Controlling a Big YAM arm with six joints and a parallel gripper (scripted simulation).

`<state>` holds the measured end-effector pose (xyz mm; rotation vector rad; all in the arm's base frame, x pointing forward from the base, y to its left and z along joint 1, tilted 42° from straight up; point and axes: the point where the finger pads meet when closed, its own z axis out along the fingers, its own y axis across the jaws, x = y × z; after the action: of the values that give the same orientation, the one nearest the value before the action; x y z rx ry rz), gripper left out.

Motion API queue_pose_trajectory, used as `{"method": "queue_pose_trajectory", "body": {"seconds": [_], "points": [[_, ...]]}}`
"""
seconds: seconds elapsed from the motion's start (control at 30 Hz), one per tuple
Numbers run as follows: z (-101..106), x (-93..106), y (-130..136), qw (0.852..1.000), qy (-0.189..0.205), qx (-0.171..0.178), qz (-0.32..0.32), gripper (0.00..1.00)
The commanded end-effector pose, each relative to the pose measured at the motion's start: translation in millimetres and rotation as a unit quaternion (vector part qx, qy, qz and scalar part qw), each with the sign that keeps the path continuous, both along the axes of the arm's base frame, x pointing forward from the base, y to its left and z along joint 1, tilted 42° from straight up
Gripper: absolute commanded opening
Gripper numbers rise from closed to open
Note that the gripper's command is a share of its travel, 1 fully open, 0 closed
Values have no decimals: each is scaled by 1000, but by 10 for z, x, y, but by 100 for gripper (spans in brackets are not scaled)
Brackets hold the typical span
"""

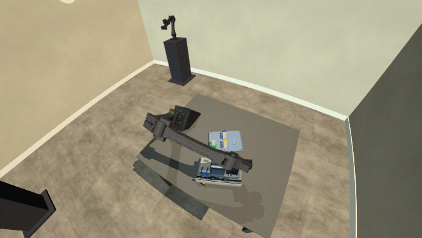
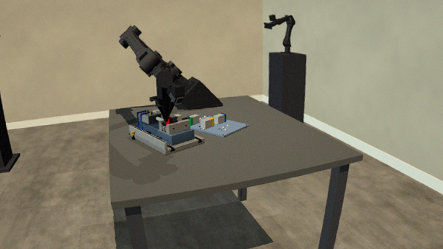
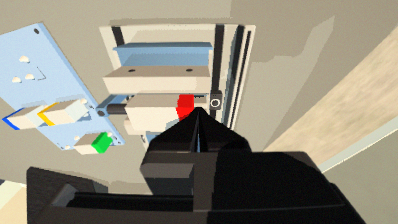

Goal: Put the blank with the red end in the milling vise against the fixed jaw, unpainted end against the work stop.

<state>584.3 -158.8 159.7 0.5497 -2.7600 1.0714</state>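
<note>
The red-ended blank (image 3: 150, 110) lies between the jaws of the milling vise (image 1: 218, 172) (image 2: 182, 137) (image 3: 165, 55). Its long side runs along the fixed jaw (image 2: 178, 126) (image 3: 157, 82); whether they touch is unclear. Its unpainted end is at the work stop (image 3: 117, 108), and its red end points away from it. My gripper (image 2: 167, 120) (image 3: 198, 112) is shut and empty, its tips close beside the red end. The blanks with blue (image 2: 219, 118) (image 3: 29, 118), yellow (image 2: 206, 123) (image 3: 66, 111) and green (image 2: 194, 119) (image 3: 86, 145) ends sit apart on the plate (image 1: 235, 135) (image 2: 236, 126) (image 3: 52, 65).
The hosed jaw (image 1: 205, 166) (image 2: 150, 118) is at the vise's other end, mostly hidden by my gripper in the wrist view. A pale rail (image 1: 219, 182) (image 2: 148, 139) runs along the vise's outer side. The plate with its small white pegs lies close beside the vise.
</note>
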Motion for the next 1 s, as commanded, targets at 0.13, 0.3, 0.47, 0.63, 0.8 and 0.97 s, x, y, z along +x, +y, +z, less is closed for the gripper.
{"method": "queue_pose_trajectory", "body": {"seconds": [0.13, 0.3, 0.47, 0.63, 0.8, 0.97], "points": [[57, 63, 199, 1000, -17, 0, 13, 0], [69, 56, 207, 1000, -18, 0, 13, 0], [81, 49, 216, 1000, -20, 0, 13, 0], [89, 44, 224, 1000, -21, 0, 13, 0], [83, 39, 228, 1000, -20, 0, 13, 0], [85, 39, 233, 1000, -21, 0, 13, 0]]}}
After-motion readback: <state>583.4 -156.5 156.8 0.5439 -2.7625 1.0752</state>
